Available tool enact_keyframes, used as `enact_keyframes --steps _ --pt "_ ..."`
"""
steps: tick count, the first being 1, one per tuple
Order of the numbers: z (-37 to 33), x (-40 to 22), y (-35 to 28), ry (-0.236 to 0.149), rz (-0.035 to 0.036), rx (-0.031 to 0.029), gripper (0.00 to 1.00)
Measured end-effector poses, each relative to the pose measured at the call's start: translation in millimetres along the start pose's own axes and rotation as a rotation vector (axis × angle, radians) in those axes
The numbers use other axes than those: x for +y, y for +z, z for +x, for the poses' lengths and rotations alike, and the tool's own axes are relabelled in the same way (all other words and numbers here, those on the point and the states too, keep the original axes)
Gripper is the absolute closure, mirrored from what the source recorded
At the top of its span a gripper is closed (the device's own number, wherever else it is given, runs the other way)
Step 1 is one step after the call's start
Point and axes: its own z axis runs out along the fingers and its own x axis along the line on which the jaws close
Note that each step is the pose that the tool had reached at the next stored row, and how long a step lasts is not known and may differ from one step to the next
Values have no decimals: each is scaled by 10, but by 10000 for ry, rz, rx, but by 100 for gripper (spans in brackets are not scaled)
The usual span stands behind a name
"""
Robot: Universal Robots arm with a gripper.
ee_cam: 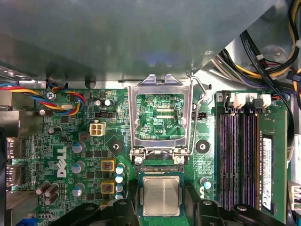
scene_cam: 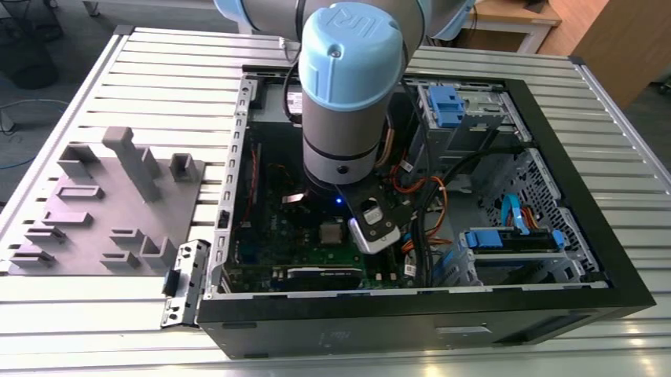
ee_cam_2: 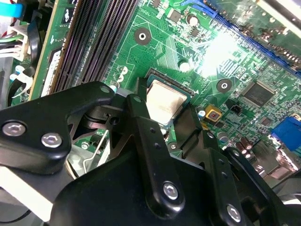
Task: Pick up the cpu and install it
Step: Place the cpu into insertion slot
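Note:
The cpu [ee_cam: 161,195] [ee_cam_2: 165,100], a small square chip with a dull silver top and a thin green rim, lies level in the black socket on the green motherboard [ee_cam: 61,141]. My gripper [ee_cam: 161,209] [ee_cam_2: 164,113] is low inside the open computer case [scene_cam: 587,236]. Its black fingers [ee_cam: 129,207] press against two opposite sides of the chip, shut on it. The shiny hollow load frame [ee_cam: 160,82] stands flipped open just beyond the socket. In the exterior view the arm's wrist is above the socket area, and the gripper [scene_cam: 357,232] reaches down to the board.
Memory slots [ee_cam: 240,155] run beside the socket, with the bare lever wire [ee_cam: 201,94] between. Coloured cables [scene_cam: 430,196] and blue drive brackets [scene_cam: 514,236] crowd the case toward the exterior view's right. A grey plastic fixture [scene_cam: 105,204] lies on the slatted table at that view's left.

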Motion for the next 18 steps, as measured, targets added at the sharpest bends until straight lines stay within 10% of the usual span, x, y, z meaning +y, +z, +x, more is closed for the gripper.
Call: enact_keyframes --steps 18 --pt "7 0 26 0 -1 -2 53"
